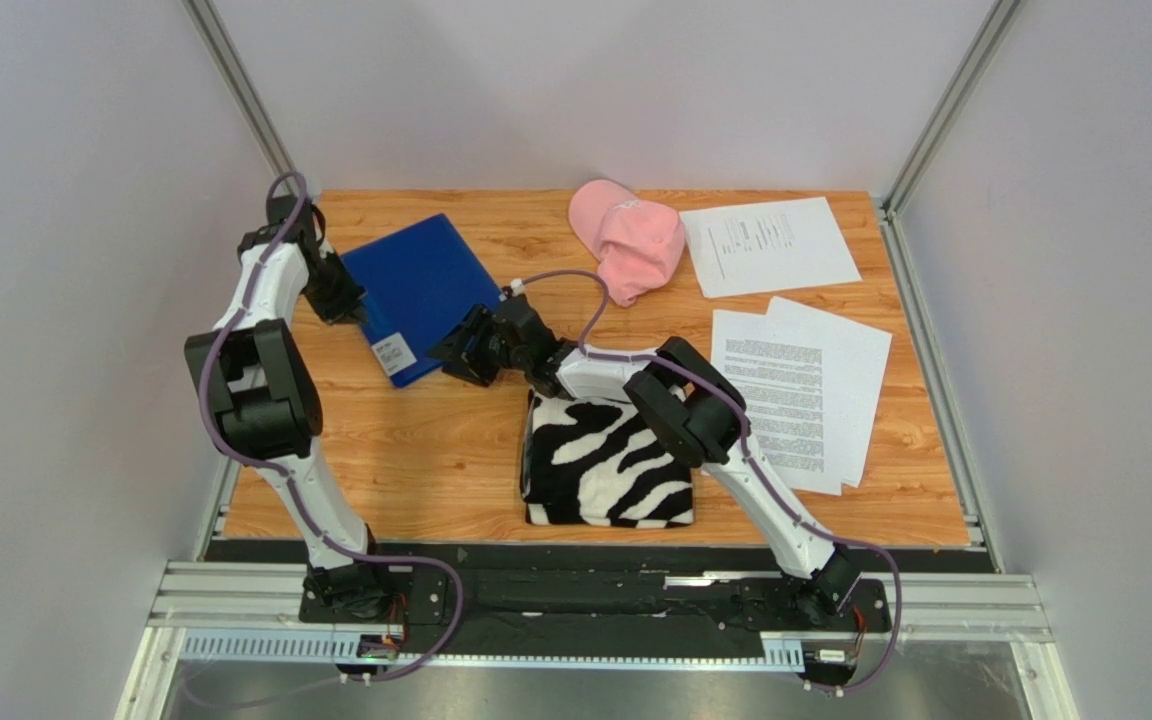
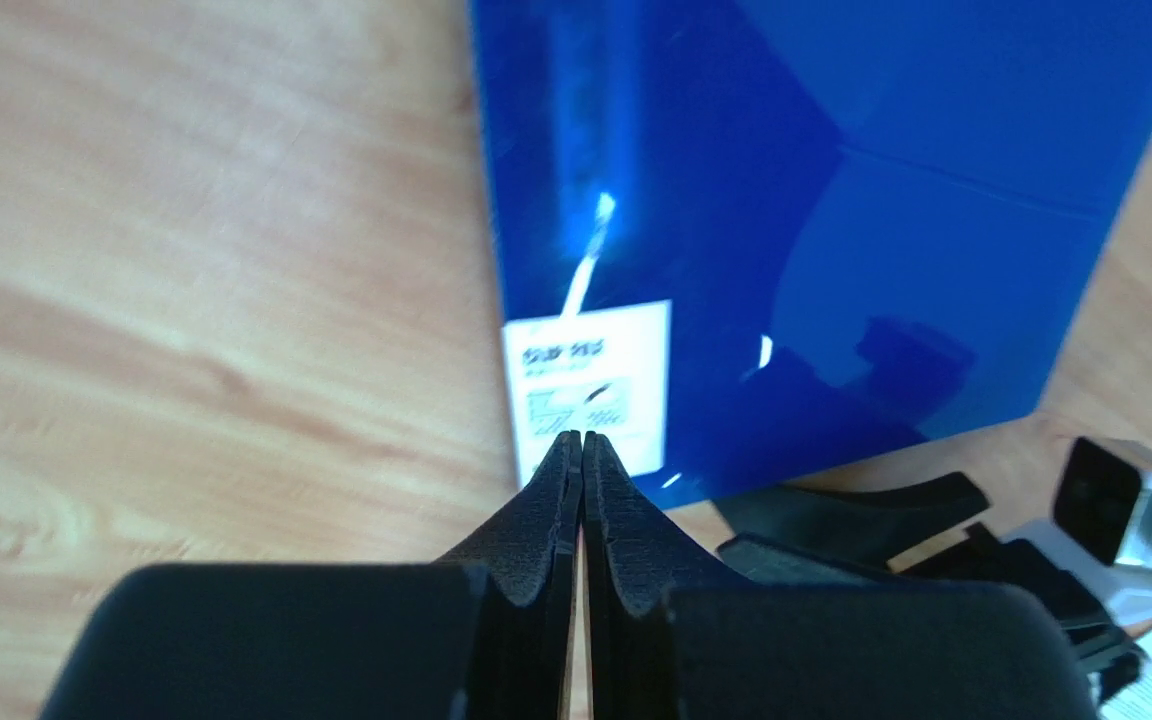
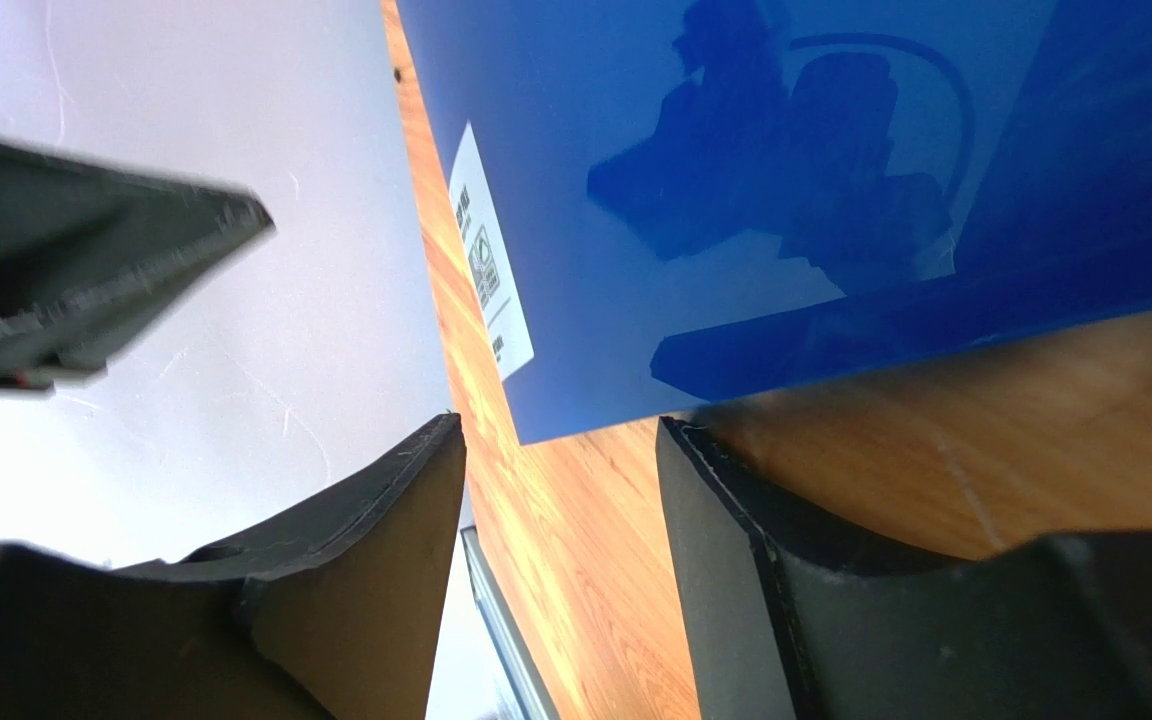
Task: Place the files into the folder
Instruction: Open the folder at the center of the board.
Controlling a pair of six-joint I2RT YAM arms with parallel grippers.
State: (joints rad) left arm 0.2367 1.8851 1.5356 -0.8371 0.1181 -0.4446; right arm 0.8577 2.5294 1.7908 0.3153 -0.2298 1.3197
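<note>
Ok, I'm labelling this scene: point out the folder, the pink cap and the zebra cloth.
folder (image 1: 425, 288), top view, cover's middle.
pink cap (image 1: 629, 236), top view, crown.
zebra cloth (image 1: 605, 465), top view, centre.

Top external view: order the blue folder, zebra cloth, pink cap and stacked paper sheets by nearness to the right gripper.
1. blue folder, beside the right gripper, far left.
2. zebra cloth, near centre.
3. pink cap, far centre.
4. stacked paper sheets, right side.

label (image 2: 587, 387) print blurred, folder (image 2: 838, 180) cropped at top edge (both wrist views), text on files (image 1: 785, 390) illegible
</note>
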